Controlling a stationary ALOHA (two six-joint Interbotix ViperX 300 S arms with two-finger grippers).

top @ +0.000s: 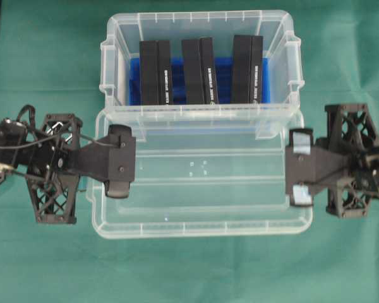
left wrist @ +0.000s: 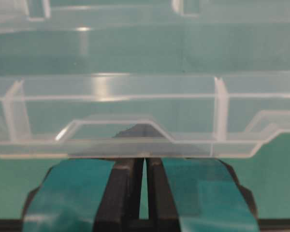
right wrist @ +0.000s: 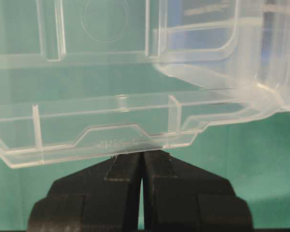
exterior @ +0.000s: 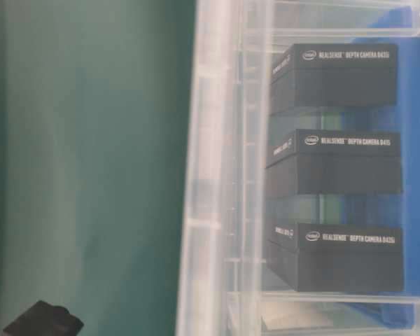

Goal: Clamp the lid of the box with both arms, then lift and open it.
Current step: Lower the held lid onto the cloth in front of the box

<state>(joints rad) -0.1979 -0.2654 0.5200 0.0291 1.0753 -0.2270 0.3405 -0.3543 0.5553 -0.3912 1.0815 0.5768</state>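
- While both arms pinch its short ends, the lid [top: 202,173] sits off the box [top: 199,63], lying just in front of it over the green cloth [top: 44,57]; opening looks largely done, with setting down and release left.
- Left gripper [left wrist: 144,162], teal-taped, is clenched on the lid's end tab.
- Right gripper [right wrist: 142,157] is likewise clenched on the opposite end's rim.
- Three black blocks [top: 201,69] stand uncovered inside the box.

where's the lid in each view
Overhead: the lid lies centre, just below the box, a gripper at each end.
Table-level: cannot tell it from the box wall.
Left wrist: fills the upper half, end tab at the fingers.
Right wrist: across the middle.
Shared landmark: green cloth.
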